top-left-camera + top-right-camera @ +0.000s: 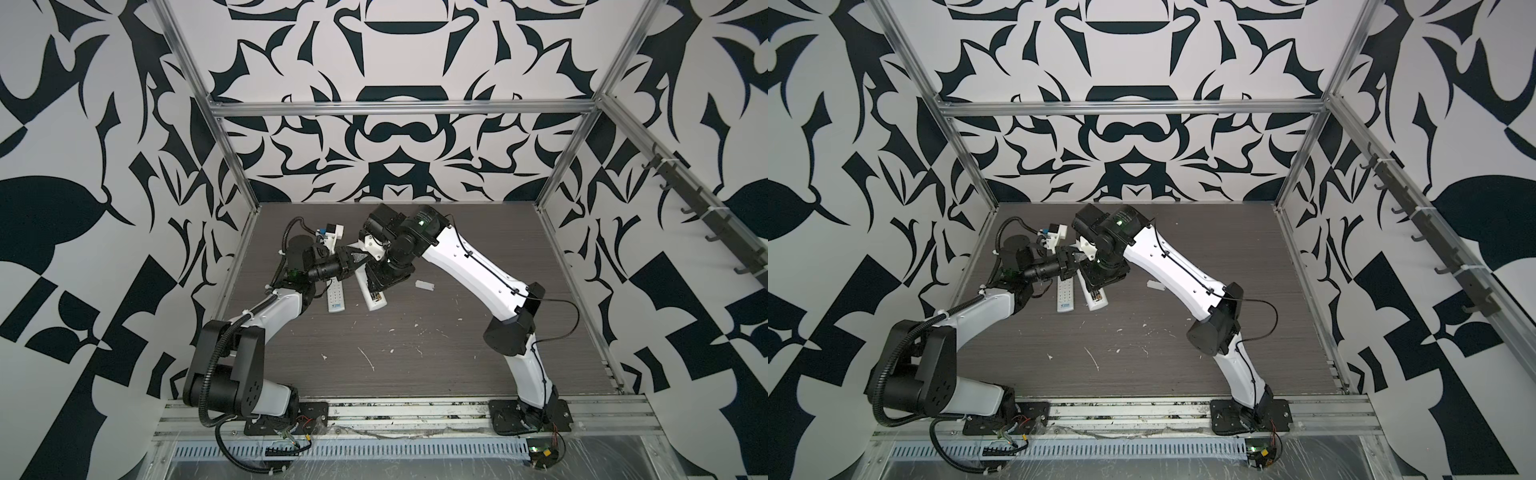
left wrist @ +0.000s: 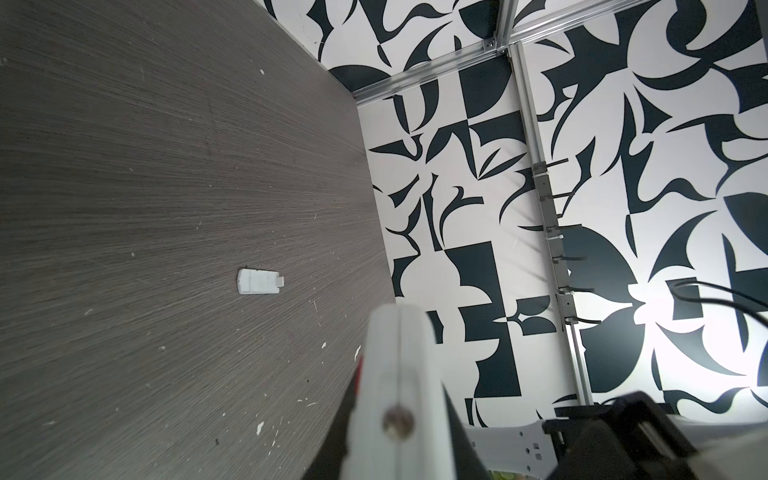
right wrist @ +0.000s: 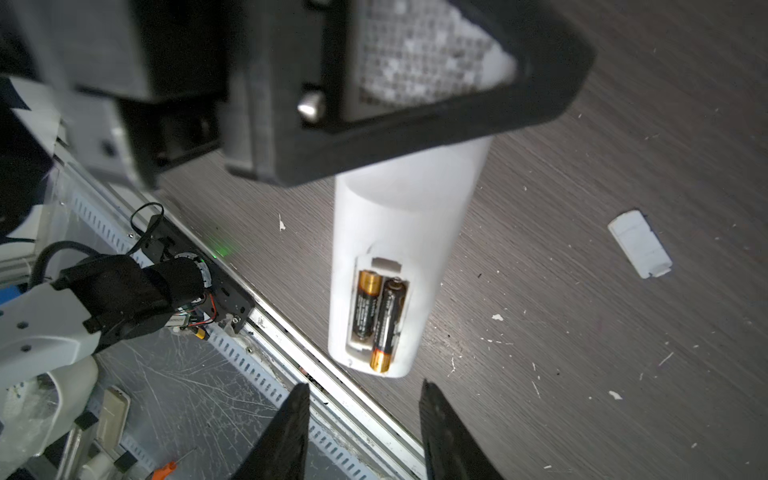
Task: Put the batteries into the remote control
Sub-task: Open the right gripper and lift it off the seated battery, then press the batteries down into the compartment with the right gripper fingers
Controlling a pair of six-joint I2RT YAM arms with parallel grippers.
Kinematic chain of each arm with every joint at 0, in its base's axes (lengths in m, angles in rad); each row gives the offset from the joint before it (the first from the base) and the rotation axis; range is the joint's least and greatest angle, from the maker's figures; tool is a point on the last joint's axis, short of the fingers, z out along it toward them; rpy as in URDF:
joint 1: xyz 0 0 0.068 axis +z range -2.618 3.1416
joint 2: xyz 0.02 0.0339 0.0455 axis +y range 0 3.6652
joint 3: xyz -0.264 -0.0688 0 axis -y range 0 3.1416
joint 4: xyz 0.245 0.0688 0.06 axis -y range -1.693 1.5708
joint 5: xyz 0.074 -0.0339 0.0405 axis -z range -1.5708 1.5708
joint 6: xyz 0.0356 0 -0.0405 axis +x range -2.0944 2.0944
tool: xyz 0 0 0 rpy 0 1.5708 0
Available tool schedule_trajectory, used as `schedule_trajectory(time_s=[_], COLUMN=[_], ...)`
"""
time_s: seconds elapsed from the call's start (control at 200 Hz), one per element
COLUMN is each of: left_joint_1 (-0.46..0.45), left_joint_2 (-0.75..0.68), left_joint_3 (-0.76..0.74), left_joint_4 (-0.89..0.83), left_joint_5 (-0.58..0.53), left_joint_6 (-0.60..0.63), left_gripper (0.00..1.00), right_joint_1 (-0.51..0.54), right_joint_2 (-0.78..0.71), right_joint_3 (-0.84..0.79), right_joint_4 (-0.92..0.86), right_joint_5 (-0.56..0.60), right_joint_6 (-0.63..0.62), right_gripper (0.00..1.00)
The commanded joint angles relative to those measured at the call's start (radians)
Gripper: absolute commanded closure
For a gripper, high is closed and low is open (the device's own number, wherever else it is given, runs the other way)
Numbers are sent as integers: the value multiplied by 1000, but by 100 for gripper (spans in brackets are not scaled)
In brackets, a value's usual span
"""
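- The long white plastic remote control [image 3: 399, 216] is held back-up in the air above the dark grey wooden table [image 3: 582, 332]. Its long side runs from the left gripper [image 1: 361, 258] toward the right gripper [image 3: 365, 415].
- The left gripper is clamped on the remote's far end, one finger on top and one below.
- The right gripper's two black tips stand apart with nothing between them. They sit just past the remote's near end and do not touch it.
- Two small dark batteries with gold ends [image 3: 368, 305] lie side by side in the open slot, along the remote's long side.
- One gold end points to the left gripper's jaws. The other points to the right gripper's tips and lies over the slot's edge.
- The batteries show clearly only in the right wrist view. In both top views they are a tiny dark spot [image 1: 1096, 296].
- The left wrist view shows only the remote's blurry tip [image 2: 395, 365].
- Only the top views show a second white remote with grey buttons [image 1: 336, 297], beside the left gripper's jaws.
- A small white plastic lid [image 2: 259, 282] lies apart from both grippers.
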Motion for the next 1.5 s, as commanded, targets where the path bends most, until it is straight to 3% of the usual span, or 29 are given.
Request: schedule_trajectory(time_s=[0.0, 0.23, 0.395, 0.505, 0.775, 1.145, 1.495], left_joint_1=[-3, -3, -3, -3, -3, -2, -3], left_joint_2=[3, -4, -23, -37, -60, -58, -54], left_joint_3=[31, 77, 89, 89, 90, 96, 100], left_joint_4=[27, -27, -62, -86, -116, -130, -132], left_joint_5=[56, 124, 142, 144, 142, 146, 149], left_joint_6=[-15, -15, -12, -7, 1, 7, 10], left_gripper=[100, 100, 100, 100, 100, 100, 100], right_joint_1=[54, 63, 63, 63, 63, 62, 63], right_joint_2=[-143, -382, -435, -406, -324, -298, -313], right_joint_3=[-29, -408, -518, -509, -465, -473, -501], right_joint_4=[10, 198, 347, 383, 360, 369, 347], right_joint_5=[47, 52, 50, 38, 16, 50, 72], right_joint_6=[-226, -509, -631, -694, -778, -821, -841], right_gripper=[54, 56, 62, 69, 65, 73, 67])
